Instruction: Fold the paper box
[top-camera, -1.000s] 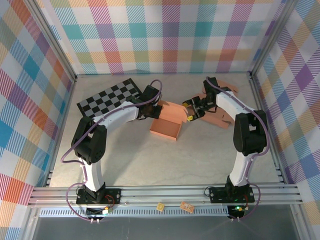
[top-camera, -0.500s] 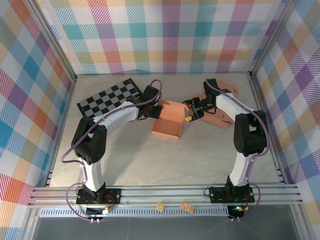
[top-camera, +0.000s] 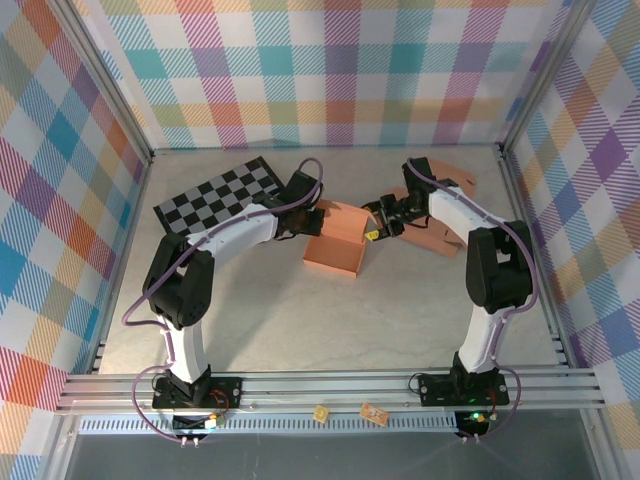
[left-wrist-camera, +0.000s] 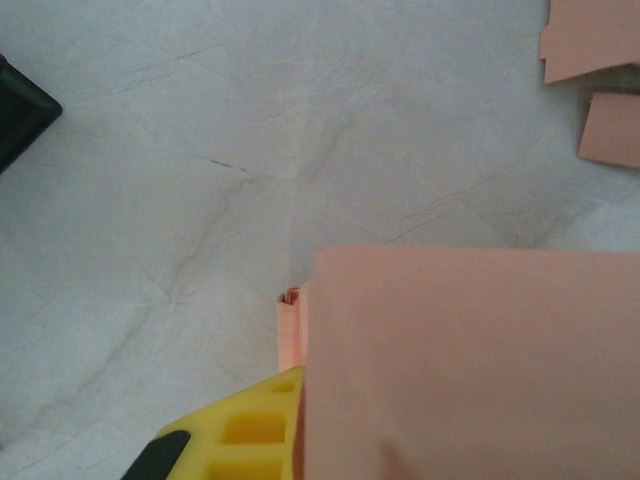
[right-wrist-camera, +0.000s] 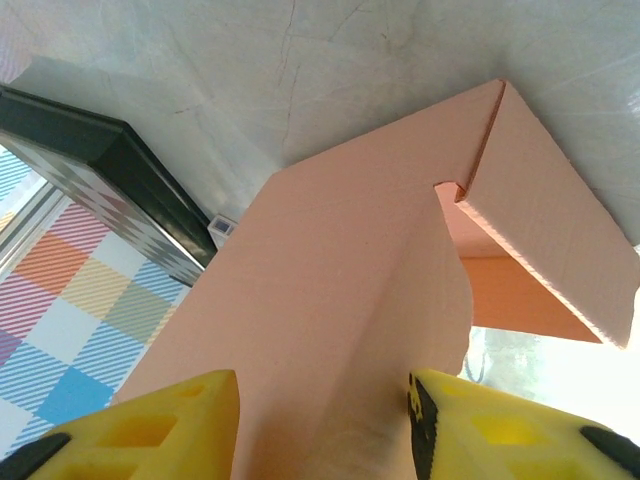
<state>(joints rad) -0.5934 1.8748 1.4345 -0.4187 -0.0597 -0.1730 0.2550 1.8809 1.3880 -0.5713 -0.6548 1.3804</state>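
Half-folded salmon paper box (top-camera: 335, 245), middle of the marbled counter (top-camera: 300, 320).
My right end effector (right-wrist-camera: 325, 430), released, straddles a smooth card flap; my left end effector (top-camera: 314, 222) meets the far-left corner, grip hidden, cannot tell.

Paper box (top-camera: 335, 250) sits mid-table (top-camera: 300, 320); a board (top-camera: 215, 195) lies behind it to the left, loose paper sheets (top-camera: 447, 240) near its right.

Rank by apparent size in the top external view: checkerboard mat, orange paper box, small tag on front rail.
1. Black-and-white checkerboard mat
2. Orange paper box
3. Small orange tag on the front rail, clearly smallest
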